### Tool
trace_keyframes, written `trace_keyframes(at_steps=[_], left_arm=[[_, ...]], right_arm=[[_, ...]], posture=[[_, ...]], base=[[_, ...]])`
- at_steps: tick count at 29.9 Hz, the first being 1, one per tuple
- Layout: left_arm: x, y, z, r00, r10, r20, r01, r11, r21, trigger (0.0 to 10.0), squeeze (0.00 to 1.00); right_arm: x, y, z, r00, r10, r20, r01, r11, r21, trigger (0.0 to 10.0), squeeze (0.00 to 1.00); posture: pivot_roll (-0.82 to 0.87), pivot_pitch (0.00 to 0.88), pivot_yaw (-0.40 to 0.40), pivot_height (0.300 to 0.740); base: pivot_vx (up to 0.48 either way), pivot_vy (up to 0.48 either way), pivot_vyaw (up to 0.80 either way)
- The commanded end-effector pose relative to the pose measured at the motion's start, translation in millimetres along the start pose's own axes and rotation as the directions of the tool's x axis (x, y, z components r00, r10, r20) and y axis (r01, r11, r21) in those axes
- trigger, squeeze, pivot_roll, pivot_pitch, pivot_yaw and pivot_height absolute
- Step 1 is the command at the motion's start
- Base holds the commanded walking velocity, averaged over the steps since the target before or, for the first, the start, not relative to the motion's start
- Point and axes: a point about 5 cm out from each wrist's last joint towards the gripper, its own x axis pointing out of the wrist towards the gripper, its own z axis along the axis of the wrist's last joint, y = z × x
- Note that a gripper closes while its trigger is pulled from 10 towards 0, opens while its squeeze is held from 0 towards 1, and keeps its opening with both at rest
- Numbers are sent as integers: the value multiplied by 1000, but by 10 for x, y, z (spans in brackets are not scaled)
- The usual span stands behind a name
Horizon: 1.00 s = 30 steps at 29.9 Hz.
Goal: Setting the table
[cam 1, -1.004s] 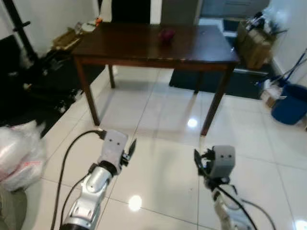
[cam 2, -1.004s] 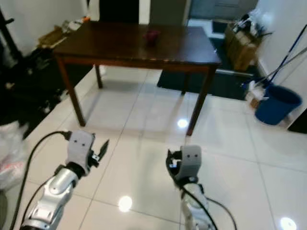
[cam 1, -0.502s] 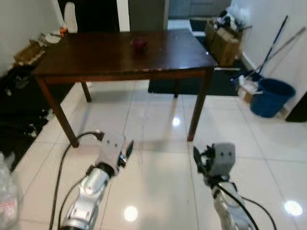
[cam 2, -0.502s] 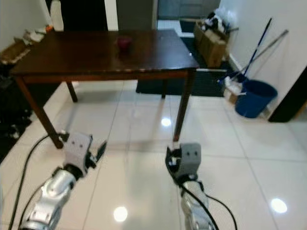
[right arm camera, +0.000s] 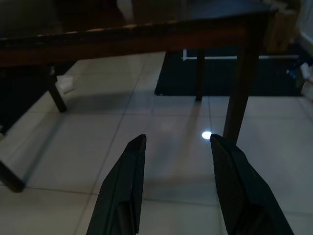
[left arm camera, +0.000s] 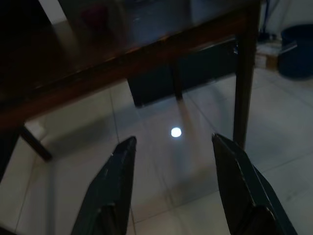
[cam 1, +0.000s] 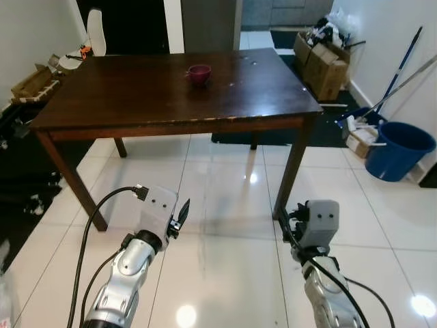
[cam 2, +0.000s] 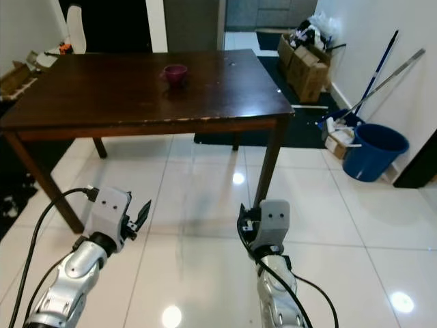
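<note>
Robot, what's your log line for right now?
phase: facing table | left gripper: open, empty | right gripper: open, empty | on table: dark pink cup

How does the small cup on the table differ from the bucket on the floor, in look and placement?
The small cup is dark pink and sits on the dark wooden table, towards its far edge; the bucket is blue and stands on the tiled floor to the robot's right, by the wall. The cup looks far smaller and stands alone, while the bucket has long mop handles leaning beside it. Both stand upright, mouths up.

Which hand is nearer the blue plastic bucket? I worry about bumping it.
Right. The right hand hangs nearer the blue plastic bucket; the left hand is farther left.
</note>
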Motion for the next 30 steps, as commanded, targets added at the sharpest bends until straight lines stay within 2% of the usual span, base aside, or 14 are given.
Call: trace_keyframes(at_steps=[1,30], left_arm=[[-40,46,-53,1000,7,-24,-7,1000,14,10000,0],[-24,-1,-9,1000,5,-5,-5,1000,1,10000,0]], right_arm=[[-3,24,-12,1000,0,-8,1,1000,9,10000,0],[5,42,3,1000,13,-7,-13,1000,1,10000,0]], posture=[[-72,0,105,740],[-81,0,92,740]], base=[[480,0,0],[478,0,0]])
